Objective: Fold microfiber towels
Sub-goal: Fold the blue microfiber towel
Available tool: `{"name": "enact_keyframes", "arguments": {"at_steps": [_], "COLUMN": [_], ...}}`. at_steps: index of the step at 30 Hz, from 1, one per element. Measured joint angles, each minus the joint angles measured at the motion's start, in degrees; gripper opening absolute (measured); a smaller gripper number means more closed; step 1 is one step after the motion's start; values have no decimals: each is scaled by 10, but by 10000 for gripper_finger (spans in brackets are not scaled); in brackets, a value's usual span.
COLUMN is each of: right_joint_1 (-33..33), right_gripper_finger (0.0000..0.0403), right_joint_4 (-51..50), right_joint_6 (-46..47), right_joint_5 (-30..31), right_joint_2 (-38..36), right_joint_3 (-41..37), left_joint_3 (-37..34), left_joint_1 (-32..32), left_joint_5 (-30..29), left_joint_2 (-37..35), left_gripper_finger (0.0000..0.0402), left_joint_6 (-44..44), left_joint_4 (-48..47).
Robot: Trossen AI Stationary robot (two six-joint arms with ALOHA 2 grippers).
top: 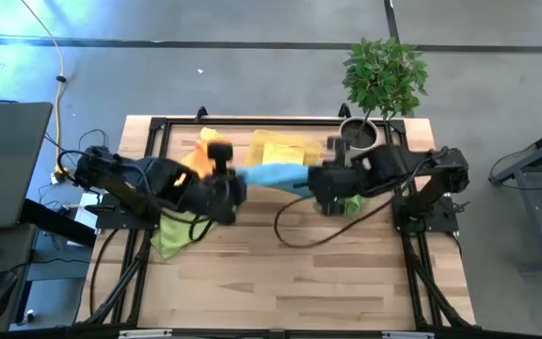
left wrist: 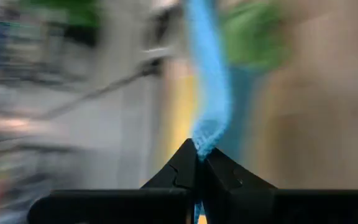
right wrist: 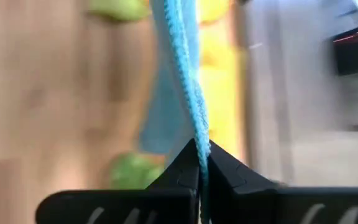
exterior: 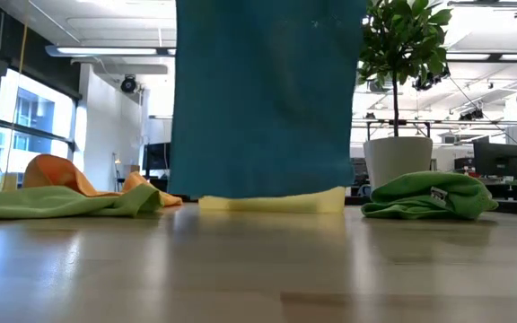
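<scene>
High: left gripper (top: 226, 185) and right gripper (top: 320, 181) stretch teal towel (top: 273, 175) mid-table, likely for folding. Low: it hangs clear of table (exterior: 258, 269), orange towel (exterior: 56, 172) left. Wrists: both pinched tight on its edge.

Overhead camera looks straight down; a tabletop-level camera faces the room; both wrist cameras, close in, share the hanging teal-blue microfiber towel (exterior: 263, 99).
</scene>
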Motion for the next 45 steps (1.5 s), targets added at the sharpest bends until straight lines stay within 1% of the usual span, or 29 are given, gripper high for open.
{"name": "enact_keyframes", "arguments": {"at_steps": [2,4,6,8,10,13,19,22,24,26,31,34,37,41,45], "right_joint_1": [18,38,58,79,102,132,181,200,208,215,209,191,171,141,109], "right_gripper_finger": [0,0,0,0,0,0,0,0,0,0,0,0,0,0,0], "right_joint_4": [2,19,49,104,170,291,467,528,555,556,526,484,434,406,406], "right_joint_6": [26,47,73,95,114,149,221,222,213,191,117,90,75,37,2], "right_joint_5": [-45,-83,-122,-159,-208,-283,-361,-401,-413,-402,-326,-281,-231,-209,-208], "right_joint_2": [0,0,2,2,2,2,2,2,2,2,3,3,3,3,3], "right_joint_3": [-38,-89,-148,-208,-262,-330,-429,-457,-469,-473,-473,-473,-473,-473,-473], "left_joint_3": [-9,-19,-24,-30,-32,-32,-33,-32,-32,-32,-32,-32,-32,-32,-32], "left_joint_1": [-26,-54,-77,-97,-112,-129,-153,-152,-149,-145,-135,-123,-113,-94,-69], "left_joint_5": [68,99,116,139,170,220,362,416,437,432,392,377,339,285,264], "left_joint_2": [17,41,65,91,124,170,241,247,247,247,246,246,246,254,273], "left_gripper_finger": [0,0,0,0,0,0,0,0,0,0,0,0,0,0,0], "left_joint_6": [-53,-85,-108,-129,-140,-143,-143,-143,-143,-146,-192,-216,-231,-221,-213], "left_joint_4": [-1,0,3,6,20,58,119,154,173,181,153,128,107,87,67]}}
